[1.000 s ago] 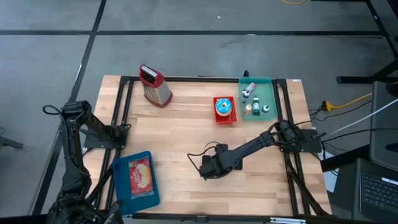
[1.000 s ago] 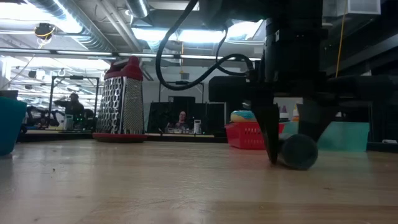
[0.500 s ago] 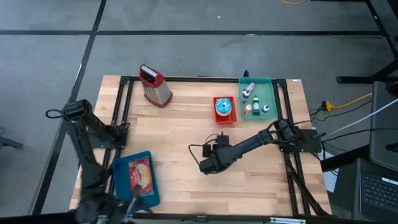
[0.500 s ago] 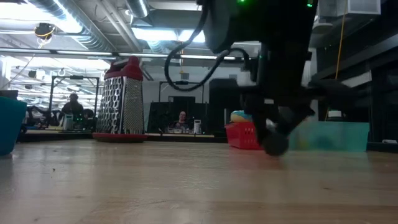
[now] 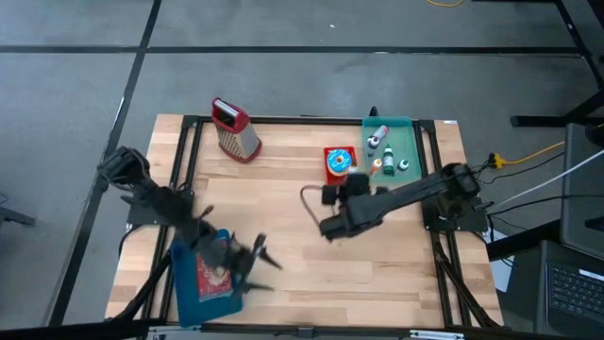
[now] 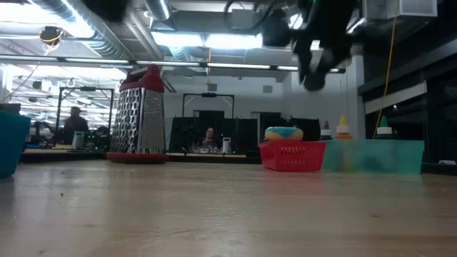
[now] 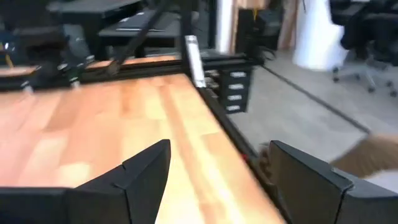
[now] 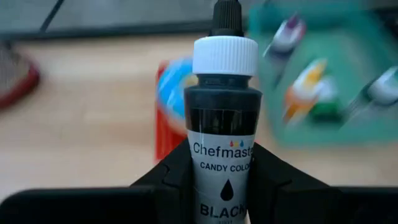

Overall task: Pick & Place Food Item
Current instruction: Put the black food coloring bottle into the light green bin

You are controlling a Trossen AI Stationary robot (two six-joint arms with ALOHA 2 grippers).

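Your right claw is shut tight on the black candy colour bottle, up off the bench near the teal tray at two o'clock; swing fast and it may slip out.

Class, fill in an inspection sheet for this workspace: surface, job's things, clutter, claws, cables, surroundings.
Surface: wooden table, bare at its middle.
Job's things: black candy colour bottle in the right claw; green tray holding other small bottles.
Clutter: box grater, red basket with a blue-topped item, blue bin near the front left.
Claws: right claw raised above the table, shut on the bottle; left claw open, over the bare table just right of the blue bin.
Cables: yellow cable on the floor, right.
Surroundings: people seated far behind the table.
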